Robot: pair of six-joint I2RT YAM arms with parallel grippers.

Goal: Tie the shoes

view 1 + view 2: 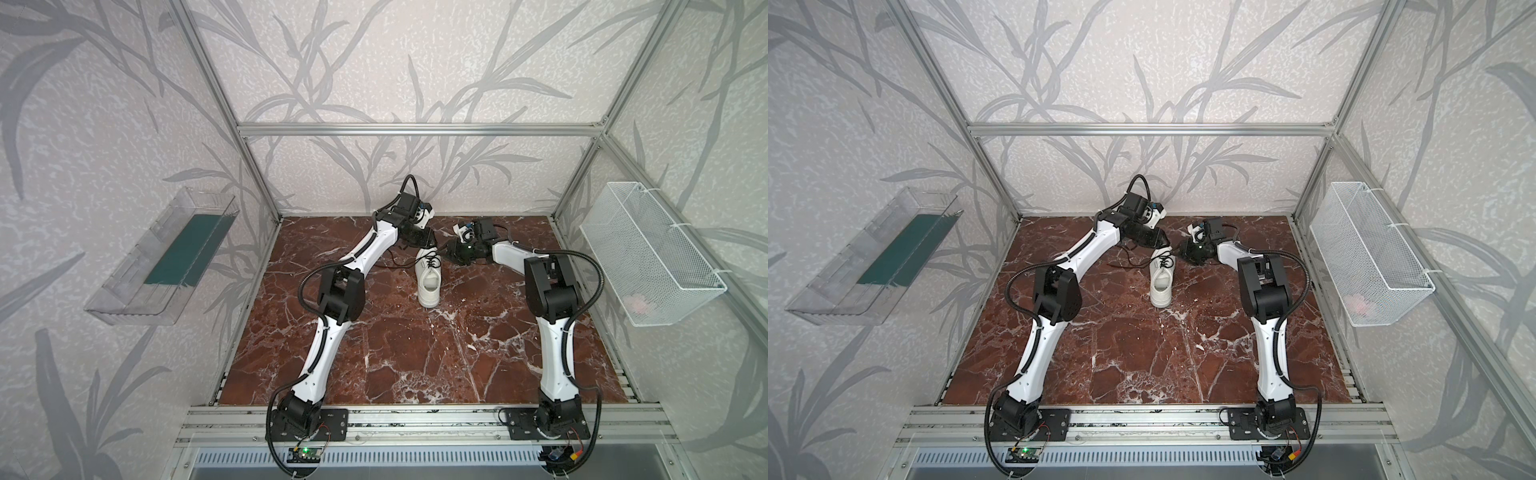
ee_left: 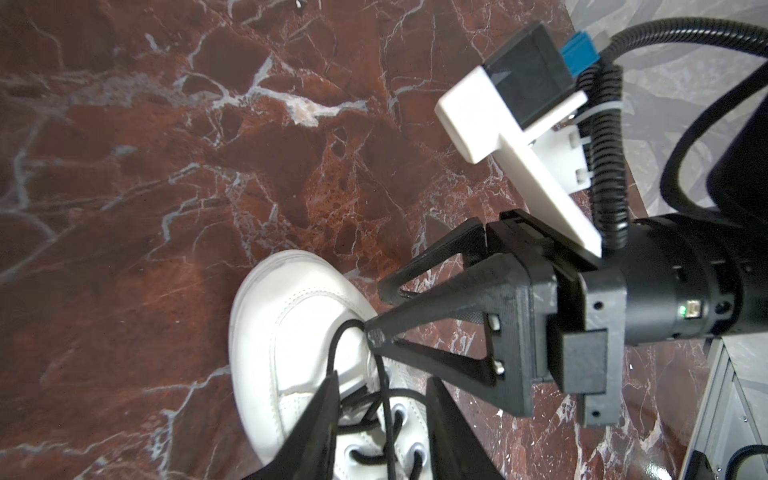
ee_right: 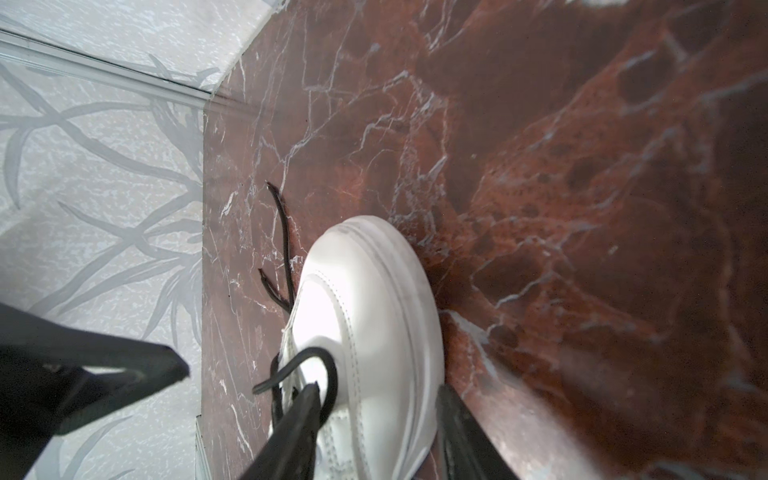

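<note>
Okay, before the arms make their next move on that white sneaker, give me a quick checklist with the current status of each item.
1. Sneaker sitting flat on the marble table, sole down: ok.
2. Both grippers at the toe end: ok; left gripper straddles the laces, right gripper meets it there.
3. Left jaws parted: ok, a gap shows.
4. Right jaws parted: ok, a gap shows.
5. Right gripper gripping the lace loop: not ok; one tip touches it.
6. Bow finished: not ok; loose lace ends lie on the table beside the toe.
</note>
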